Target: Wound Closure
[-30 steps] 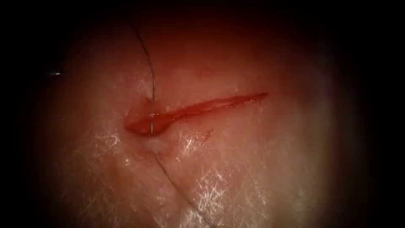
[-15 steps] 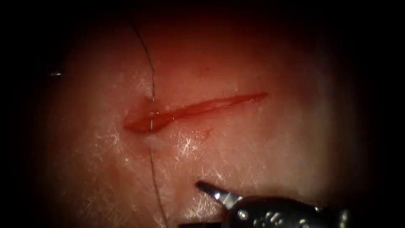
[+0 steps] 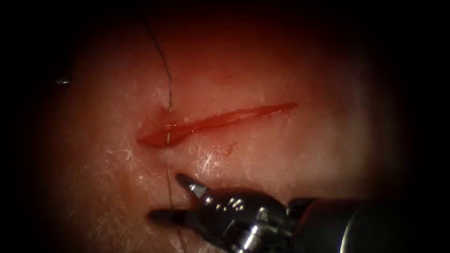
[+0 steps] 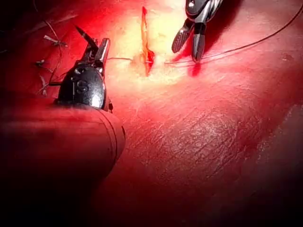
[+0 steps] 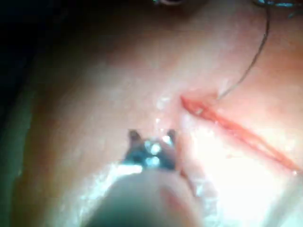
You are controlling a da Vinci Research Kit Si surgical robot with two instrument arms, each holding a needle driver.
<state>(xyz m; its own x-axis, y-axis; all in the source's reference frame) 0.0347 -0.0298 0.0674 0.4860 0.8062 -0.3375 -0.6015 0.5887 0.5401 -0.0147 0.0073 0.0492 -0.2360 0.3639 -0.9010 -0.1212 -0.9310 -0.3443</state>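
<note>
The cut [image 3: 220, 121] runs slantwise across the tissue [image 3: 290, 159], red and wet, widest at its left end. A dark thread [image 3: 169, 93] comes down from above, crosses that left end and goes on below it. My right tool [image 3: 168, 197] reaches in from the lower right; its jaws are open, one on each side of the thread just below the cut, and hold nothing. The left wrist view shows the same open right tool [image 4: 189, 47] over the thread [image 4: 246, 46], and my left tool [image 4: 91, 40] at the near left with jaws apart and empty. The right tool [image 5: 152, 137] sits short of the cut [image 5: 236, 130].
Red fluid pools in the cut's wide left end [image 3: 154, 137]. A small red mark [image 3: 227, 150] lies on the tissue just below the cut. Short cut ends of thread [image 4: 49, 42] lie on the tissue beside the left tool.
The right tool has come in from the lower right and moved up and left, now straddling the thread. The thread below the cut has swung from a slant to nearly vertical.
</note>
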